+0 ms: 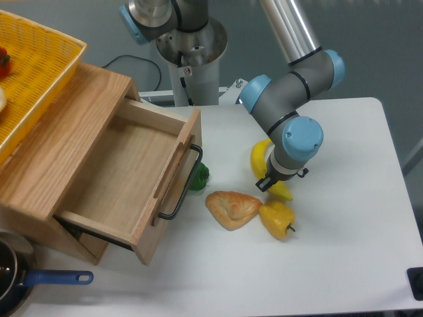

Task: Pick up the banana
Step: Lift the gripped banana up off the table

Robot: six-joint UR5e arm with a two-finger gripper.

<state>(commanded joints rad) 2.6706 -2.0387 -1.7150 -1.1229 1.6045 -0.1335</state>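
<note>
I judge the grasp made: my gripper [271,183] is clamped on the banana [262,158] mid-counter, one end tilted up; lifting it clear of the counter [344,218] remains.

Banana [261,157] middle behind tool [269,183]
</note>
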